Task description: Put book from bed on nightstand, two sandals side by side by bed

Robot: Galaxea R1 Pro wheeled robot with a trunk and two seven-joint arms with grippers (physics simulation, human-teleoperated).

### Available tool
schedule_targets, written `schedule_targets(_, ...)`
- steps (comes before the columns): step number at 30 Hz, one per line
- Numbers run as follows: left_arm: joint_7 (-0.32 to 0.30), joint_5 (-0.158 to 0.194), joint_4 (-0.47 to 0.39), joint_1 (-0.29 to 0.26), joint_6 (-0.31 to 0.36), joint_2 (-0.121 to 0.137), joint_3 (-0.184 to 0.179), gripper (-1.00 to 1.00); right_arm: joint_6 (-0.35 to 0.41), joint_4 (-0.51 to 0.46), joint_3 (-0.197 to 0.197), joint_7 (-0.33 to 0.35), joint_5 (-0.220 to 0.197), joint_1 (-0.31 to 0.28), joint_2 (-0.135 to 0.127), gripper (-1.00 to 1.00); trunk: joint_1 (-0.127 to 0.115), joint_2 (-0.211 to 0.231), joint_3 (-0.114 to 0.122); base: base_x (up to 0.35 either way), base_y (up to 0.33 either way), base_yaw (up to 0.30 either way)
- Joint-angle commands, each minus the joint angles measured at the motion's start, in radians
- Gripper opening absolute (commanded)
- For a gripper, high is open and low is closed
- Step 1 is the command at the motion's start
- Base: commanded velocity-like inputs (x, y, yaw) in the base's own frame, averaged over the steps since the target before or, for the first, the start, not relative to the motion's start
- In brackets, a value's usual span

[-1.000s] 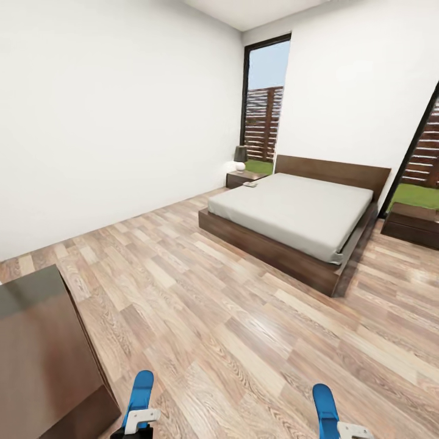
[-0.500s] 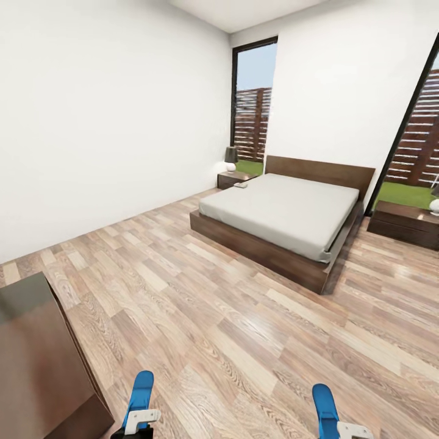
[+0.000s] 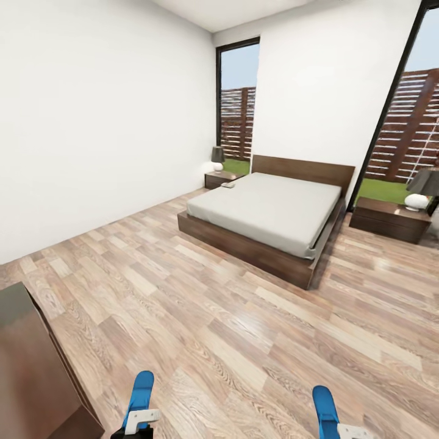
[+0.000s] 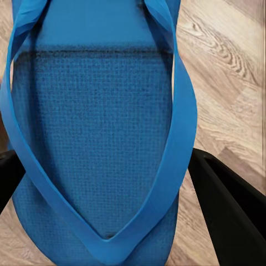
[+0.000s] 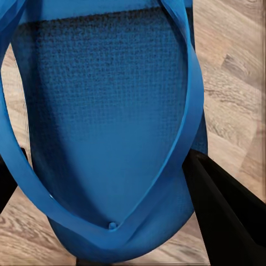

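Blue sandals ride in both grippers: the left gripper (image 4: 105,183) is clamped on the left sandal (image 3: 139,393), the right gripper (image 5: 100,183) on the right sandal (image 3: 324,402). Close up we see a woven, pebbled footbed and smooth straps meeting at a toe post; black fingers (image 4: 233,210) flank each sole, and the ends of the soles are cut off.

Since a second ago our head view has swung right. The bed (image 3: 268,213) now sits more toward the centre, the dark cabinet (image 3: 33,378) at lower left has slid further out of frame, and a second nightstand (image 3: 389,218) with a pale round lamp (image 3: 421,190) has come in on the right. Nothing in the room itself has shifted.

Bed: plain off-white mattress, dark wood frame and headboard. Far nightstand (image 3: 219,178) carries a dark-shaded lamp (image 3: 217,157). A small pale thing (image 3: 228,185) lies at the mattress's near-window corner; too small to tell whether it is the book. Wood-plank floor (image 3: 244,341) is glossy and grained.
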Motion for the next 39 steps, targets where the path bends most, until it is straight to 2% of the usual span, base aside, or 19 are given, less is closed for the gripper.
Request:
schedule_targets(1, 0.009, 0.008, -0.002, -0.001, 0.001, 0.002, -0.008, -1.00, -0.004, 0.002, -0.007, -0.002, 0.007, -0.001, 0.000, -1.00, -0.004, 0.007, 0.001, 0.000, 0.000, -0.253)
schedule_targets(39, 0.010, 0.007, 0.000, -0.001, 0.001, 0.001, -0.008, -1.00, -0.004, 0.008, -0.006, -0.002, 0.007, -0.001, 0.000, -1.00, -0.150, 0.273, 0.093, 0.000, 0.000, -0.255)
